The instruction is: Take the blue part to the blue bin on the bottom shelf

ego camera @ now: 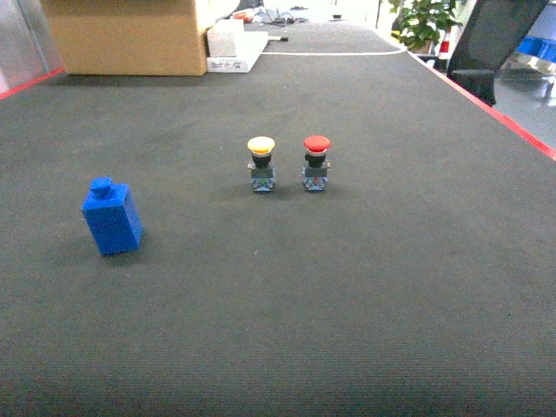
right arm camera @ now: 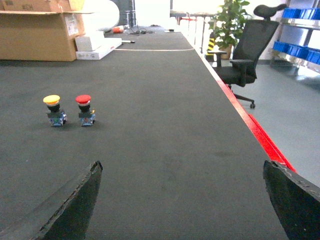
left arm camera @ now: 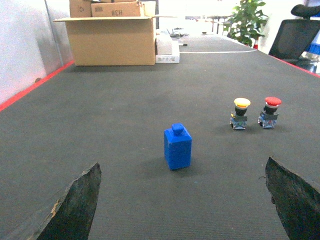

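Small blue plastic block with top stud (left arm camera: 177,147) stands upright on dark ribbed surface (left arm camera: 125,110), ahead of my left fingers (left arm camera: 75,207), spread wide, empty. Right fingers (right arm camera: 75,207) likewise. Approach centred, square to faces.

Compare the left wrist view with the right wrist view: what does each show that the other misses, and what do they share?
Only the left wrist view shows the blue part, standing upright on the dark mat ahead of the open left gripper. Only the right wrist view shows the whole black office chair, the blue bins on a rack beyond it, and the open right gripper. Both show the yellow push button, the red push button, the cardboard box and the potted plant.
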Robot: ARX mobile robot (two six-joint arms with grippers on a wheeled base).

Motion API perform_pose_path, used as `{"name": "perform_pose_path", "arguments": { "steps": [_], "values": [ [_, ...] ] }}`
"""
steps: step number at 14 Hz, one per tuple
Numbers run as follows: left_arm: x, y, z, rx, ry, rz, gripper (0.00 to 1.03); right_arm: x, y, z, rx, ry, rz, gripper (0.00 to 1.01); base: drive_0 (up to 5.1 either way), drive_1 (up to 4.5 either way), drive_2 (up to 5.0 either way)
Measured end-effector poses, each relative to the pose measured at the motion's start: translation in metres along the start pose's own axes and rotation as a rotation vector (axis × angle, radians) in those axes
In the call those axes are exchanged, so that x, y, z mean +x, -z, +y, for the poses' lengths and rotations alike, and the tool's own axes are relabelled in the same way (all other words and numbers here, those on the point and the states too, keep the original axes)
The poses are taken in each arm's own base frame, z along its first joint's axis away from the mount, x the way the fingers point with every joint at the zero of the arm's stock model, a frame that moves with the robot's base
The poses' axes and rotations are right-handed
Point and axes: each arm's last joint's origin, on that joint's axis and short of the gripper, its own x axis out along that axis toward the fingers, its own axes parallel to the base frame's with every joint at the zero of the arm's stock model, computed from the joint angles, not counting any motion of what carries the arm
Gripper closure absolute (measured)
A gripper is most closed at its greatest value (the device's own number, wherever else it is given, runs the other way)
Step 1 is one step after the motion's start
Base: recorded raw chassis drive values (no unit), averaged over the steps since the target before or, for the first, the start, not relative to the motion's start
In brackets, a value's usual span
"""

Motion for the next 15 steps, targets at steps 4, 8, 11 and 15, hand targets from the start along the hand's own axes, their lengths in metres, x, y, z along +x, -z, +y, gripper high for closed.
{"name": "perform_pose_path", "arguments": {
  "steps": [4,8,11,15],
  "values": [
    [0.000,0.000,0.000,0.000,-0.002,0.004,0.05,0.000,0.000,0.000,0.000,0.001,0.000,0.03,0.0,0.00,0.0],
    [0.000,0.000,0.000,0.000,-0.001,0.003,0.05,0.000,0.000,0.000,0.000,0.002,0.000,0.03,0.0,0.00,0.0],
    [0.000,0.000,0.000,0.000,-0.001,0.003,0.05,0.000,0.000,0.000,0.000,0.002,0.000,0.03,0.0,0.00,0.0],
    [0.032,-0.004,-0.002,-0.024,0.031,0.121,0.05,0.000,0.000,0.000,0.000,0.002,0.000,0.03,0.0,0.00,0.0]
  ]
}}
